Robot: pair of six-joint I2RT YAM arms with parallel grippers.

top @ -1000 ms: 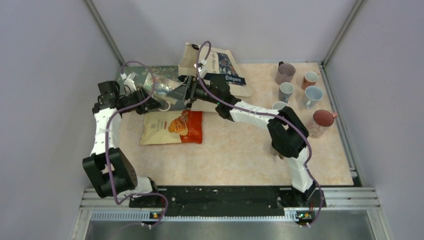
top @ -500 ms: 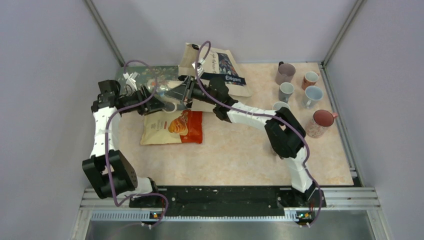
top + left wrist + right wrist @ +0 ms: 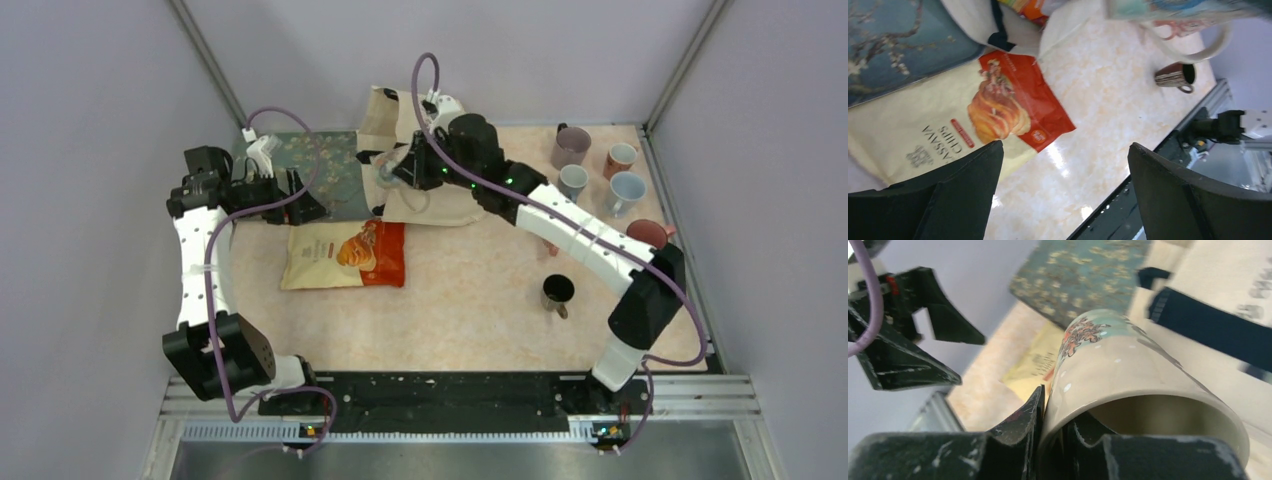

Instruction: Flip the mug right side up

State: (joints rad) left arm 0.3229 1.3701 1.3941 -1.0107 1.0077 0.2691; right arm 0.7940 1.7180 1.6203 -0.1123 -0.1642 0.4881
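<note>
The mug (image 3: 1128,370) is cream with a teal and red print. It hangs in the air above the tote bag, lying sideways with its mouth towards the right wrist camera. My right gripper (image 3: 1055,407) is shut on its rim, one finger inside and one outside. From above, the mug (image 3: 392,172) shows at the tip of my right gripper (image 3: 408,165). In the left wrist view the mug (image 3: 1173,10) sits at the top edge with its handle hanging down. My left gripper (image 3: 298,196) stands wide open to the mug's left, apart from it, and my left gripper (image 3: 1063,150) holds nothing.
A cassava chips bag (image 3: 345,255) lies below the left gripper, a blue floral tray (image 3: 335,160) behind it, and a cream tote bag (image 3: 445,205) under the mug. A dark mug (image 3: 557,291) stands mid-table. Several mugs (image 3: 600,170) cluster at the back right.
My left gripper has opened wide. My right gripper, which closed on the mug's rim, has lifted the mug up and away to the right.
</note>
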